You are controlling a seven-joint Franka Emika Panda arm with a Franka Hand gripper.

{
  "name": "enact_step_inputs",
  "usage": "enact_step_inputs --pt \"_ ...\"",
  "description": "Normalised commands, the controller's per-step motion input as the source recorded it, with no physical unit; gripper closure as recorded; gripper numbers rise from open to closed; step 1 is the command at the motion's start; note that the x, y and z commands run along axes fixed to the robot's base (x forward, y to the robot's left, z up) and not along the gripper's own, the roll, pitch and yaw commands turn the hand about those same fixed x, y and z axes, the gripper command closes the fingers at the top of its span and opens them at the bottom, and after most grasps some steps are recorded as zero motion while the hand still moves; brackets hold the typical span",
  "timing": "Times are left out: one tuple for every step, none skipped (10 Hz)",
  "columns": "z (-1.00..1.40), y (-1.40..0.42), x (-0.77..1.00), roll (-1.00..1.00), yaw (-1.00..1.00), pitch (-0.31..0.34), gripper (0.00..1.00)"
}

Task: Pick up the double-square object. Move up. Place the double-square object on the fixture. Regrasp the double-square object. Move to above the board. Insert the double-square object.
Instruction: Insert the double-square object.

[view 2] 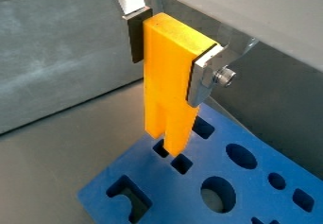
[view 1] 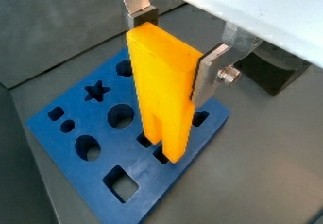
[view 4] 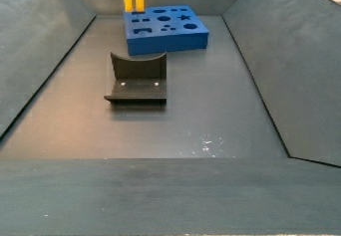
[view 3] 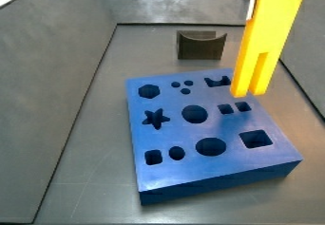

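My gripper point(view 2: 171, 53) is above the board point(view 1: 76, 138), and my fingers point(view 1: 212, 72) are clenched on the double-square object point(view 1: 164, 91). I hold it upright by its joined upper end, prongs down, their tips just over or just inside the two small square holes. It looks stiff, light and smooth, so I think it may slip or tilt; a grip on the flat sides seems best. The fixture point(view 3: 200, 45) stands apart, unused.
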Motion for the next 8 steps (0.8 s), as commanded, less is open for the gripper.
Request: enact_step_inputs --pt "-0.40 -0.13 -0.17 0.04 0.00 -0.053 1.00" --pt "-0.25 -0.09 -0.15 0.00 0.00 -0.049 1.00" --pt "-0.02 0.00 0.00 0.00 0.00 0.000 1.00" --pt "-0.18 -0.01 0.00 0.00 0.00 0.000 1.00" --pt "-0.25 -0.04 0.00 0.00 0.00 0.000 1.00" --pt "-0.21 0.00 0.01 0.00 0.00 0.000 1.00" --pt "-0.18 0.00 0.04 0.00 0.00 0.000 1.00" --pt "-0.17 0.00 0.14 0.00 0.00 0.010 1.00"
